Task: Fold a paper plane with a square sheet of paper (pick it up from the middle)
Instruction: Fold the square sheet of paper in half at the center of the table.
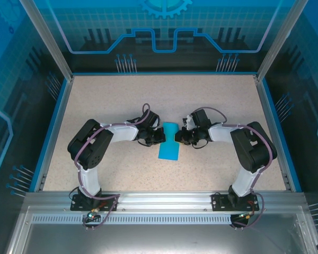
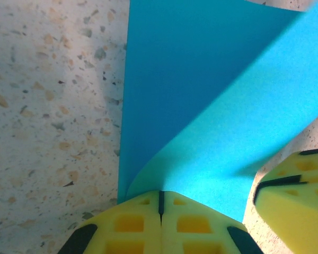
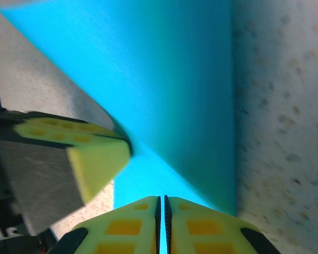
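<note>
Two pincers are at one square sheet of paper (image 1: 168,149) over the counter (image 1: 95,106): left pincer (image 2: 160,197) pinching one edge, right pincer (image 3: 161,201) part open at the opposite one.

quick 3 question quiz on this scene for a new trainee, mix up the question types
1. True or false: the blue paper lies flat and untouched on the table.
2. Which gripper is shut on the paper? A) left only B) right only C) both
3. Fill in: in the top view the paper sits ___ the two grippers.

Key:
1. False. The left gripper pinches an edge, and the sheet curls up off the table at the fingers.
2. A
3. between
</note>
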{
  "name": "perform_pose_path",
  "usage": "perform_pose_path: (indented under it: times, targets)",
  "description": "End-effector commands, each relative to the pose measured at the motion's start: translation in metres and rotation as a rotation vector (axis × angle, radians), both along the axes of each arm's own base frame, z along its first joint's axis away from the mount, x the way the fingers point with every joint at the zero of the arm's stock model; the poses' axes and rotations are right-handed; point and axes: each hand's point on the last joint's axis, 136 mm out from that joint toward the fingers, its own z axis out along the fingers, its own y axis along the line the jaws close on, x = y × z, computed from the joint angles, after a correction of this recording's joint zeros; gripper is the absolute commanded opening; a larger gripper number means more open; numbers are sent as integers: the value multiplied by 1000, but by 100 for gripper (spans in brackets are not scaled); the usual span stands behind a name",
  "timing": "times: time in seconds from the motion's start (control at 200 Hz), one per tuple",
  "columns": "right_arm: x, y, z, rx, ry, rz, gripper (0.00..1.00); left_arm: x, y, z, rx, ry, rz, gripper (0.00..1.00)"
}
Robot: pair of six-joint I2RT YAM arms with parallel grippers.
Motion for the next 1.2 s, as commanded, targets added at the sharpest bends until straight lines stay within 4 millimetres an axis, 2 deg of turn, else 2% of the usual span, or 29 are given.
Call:
perform_pose_path:
  times: [0.0,0.19,0.345,0.445,0.625,0.685,0.835,1.06,1.195]
  targets:
    - [14,1,5,29,-7,13,13,-31,20,-30,132,115,-21,0]
    - [19,-7,-21,-13,30,-11,13,-31,22,-30,137,116,-22,0]
    - [20,-11,-32,-27,52,-24,12,-31,23,-30,144,115,-26,0]
    - [22,-13,-28,-34,48,-28,12,-33,24,-31,150,117,-26,0]
    - [37,-9,2,22,-12,-18,13,-32,24,-31,150,117,-28,0]
    - [42,-9,6,35,-18,-17,13,-32,24,-31,150,116,-27,0]
    - [49,-12,-4,26,8,-15,13,-32,24,-31,151,116,-28,0]
    - [46,-18,-29,-26,67,-30,12,-32,24,-31,152,116,-30,0]
    - [48,-21,-30,-57,72,-35,12,-33,24,-30,154,115,-33,0]
